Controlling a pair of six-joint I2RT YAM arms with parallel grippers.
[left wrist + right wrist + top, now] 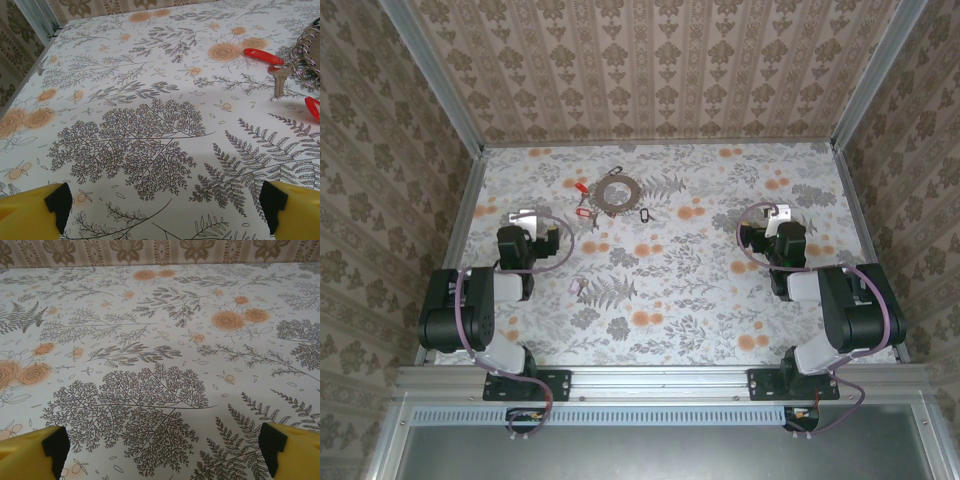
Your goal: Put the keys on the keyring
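Note:
The keyring (617, 193), a flat grey ring, lies at the far middle of the table; its coiled edge (311, 55) shows at the right of the left wrist view. Red-headed keys (580, 187) lie left of it, and a black-headed key (643, 213) lies to its right. In the left wrist view a red key head (262, 56), a silver key (278, 77) and a second red head (313, 107) lie beside the ring. My left gripper (527, 220) (165, 210) is open over bare table, short of the keys. My right gripper (775, 216) (162, 450) is open, far right of the ring.
A small pale tag (574, 285) lies on the floral tablecloth near the left arm. A small clip (616, 168) lies beyond the ring. Aluminium rails (460, 215) and patterned walls enclose the table on three sides.

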